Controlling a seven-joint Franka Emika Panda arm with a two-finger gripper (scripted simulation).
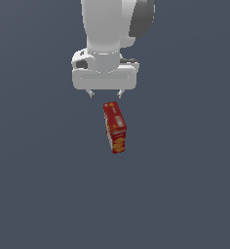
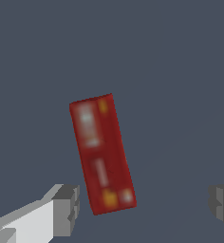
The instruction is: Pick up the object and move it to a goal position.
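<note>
One red carton (image 1: pixel 115 127) alone on bare grey ground, open claw (image 1: pixel 105 94) just above, untouching.

A plain, dark slate-grey floor (image 1: pixel 39 194) fills both views with no seams or markings. The only thing on it is a small red cracker carton (image 1: pixel 115 127), standing tall and slightly tilted in the exterior view, its narrow top face (image 2: pixel 102 154) blurred in the wrist view.
</note>
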